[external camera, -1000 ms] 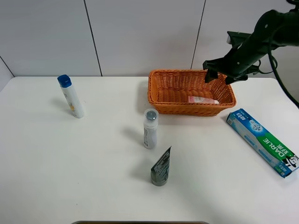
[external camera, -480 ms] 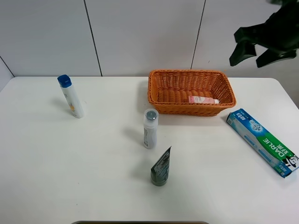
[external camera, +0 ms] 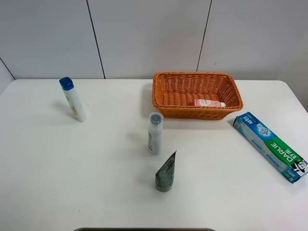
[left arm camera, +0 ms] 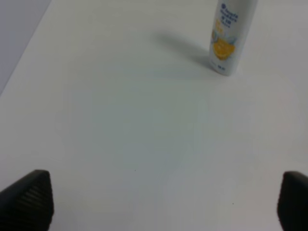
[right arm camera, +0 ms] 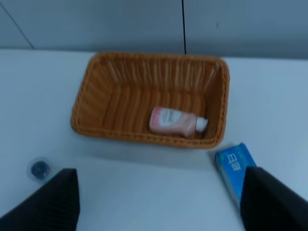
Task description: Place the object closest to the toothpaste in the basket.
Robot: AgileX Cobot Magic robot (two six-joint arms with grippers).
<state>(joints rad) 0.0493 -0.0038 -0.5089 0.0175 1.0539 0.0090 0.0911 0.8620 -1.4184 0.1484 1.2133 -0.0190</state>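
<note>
Exterior high view showed a pink tube (external camera: pixel 209 103) lying in the wicker basket (external camera: pixel 159 94), near the Darlie toothpaste box (external camera: pixel 269 146) on the table beside it. Little seemed left to go wrong; a needless second grasp could tip the grey-capped bottle (external camera: pixel 154 133). Neither arm appeared there. Right gripper (right arm camera: pixel 159 197) was spread wide, high above the basket; left gripper (left arm camera: pixel 166 197) was spread too, well above the table (left arm camera: pixel 125 125) and away from a blue-capped bottle (left arm camera: pixel 230 36)
</note>
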